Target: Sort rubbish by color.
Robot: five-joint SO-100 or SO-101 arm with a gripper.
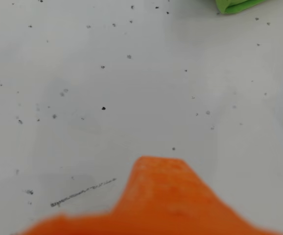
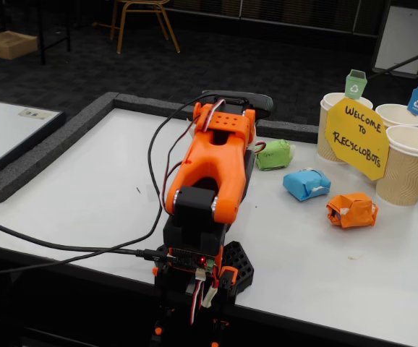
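Note:
Three pieces of rubbish lie on the white table in the fixed view: a green wad [image 2: 274, 154], a blue wad [image 2: 306, 183] and an orange wad [image 2: 351, 210], each with white tape. The orange arm is folded down on its base, and its gripper [image 2: 251, 126] sits at the far end, mostly hidden behind the arm and just left of the green wad. In the wrist view one blurred orange finger [image 1: 161, 196] fills the bottom edge over bare table. An edge of the green wad [image 1: 237, 5] shows at the top right. Nothing is held.
Three beige ribbed cups [image 2: 339, 123] [image 2: 401, 116] [image 2: 411, 166] with green, blue and orange flags stand at the back right behind a yellow sign [image 2: 357, 137]. Black cables [image 2: 64, 246] run off the table's left front. A raised grey border [image 2: 50, 144] edges the table.

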